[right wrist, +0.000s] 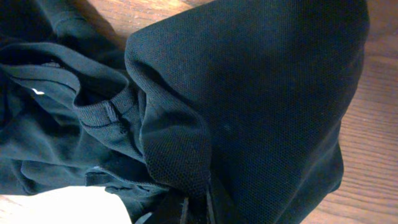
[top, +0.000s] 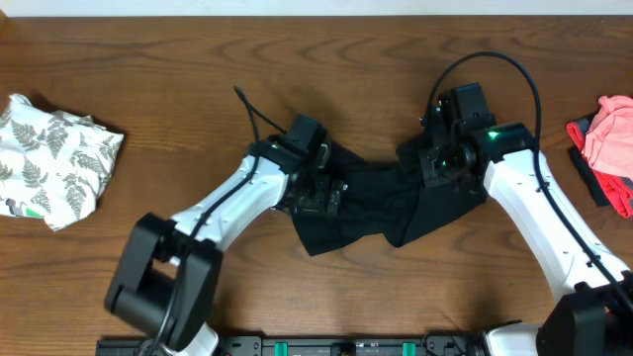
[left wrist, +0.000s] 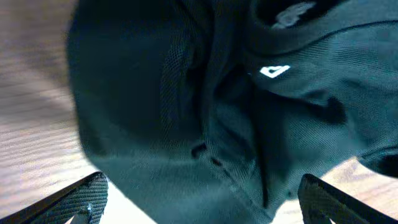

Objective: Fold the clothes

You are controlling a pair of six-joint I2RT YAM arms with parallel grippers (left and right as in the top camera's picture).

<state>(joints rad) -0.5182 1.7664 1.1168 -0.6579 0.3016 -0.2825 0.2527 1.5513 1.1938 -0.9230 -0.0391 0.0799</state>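
Observation:
A crumpled black garment [top: 381, 213] lies in the middle of the table. In the left wrist view it [left wrist: 186, 93] fills the frame, with a small white logo [left wrist: 273, 71] on it. My left gripper [top: 321, 193] hovers over its left end, open wide [left wrist: 202, 182]; both fingertips [left wrist: 87, 196] straddle the cloth without pinching it. My right gripper [top: 435, 163] is at the garment's upper right corner, shut [right wrist: 194, 208] on a bunched fold of the black fabric [right wrist: 249, 93]. That corner looks slightly lifted.
A white fern-print garment [top: 49, 163] lies crumpled at the far left. At the right edge sit a pink garment [top: 613, 133] and a black piece with red trim [top: 591, 173]. Bare wood table [top: 326, 59] surrounds the black garment.

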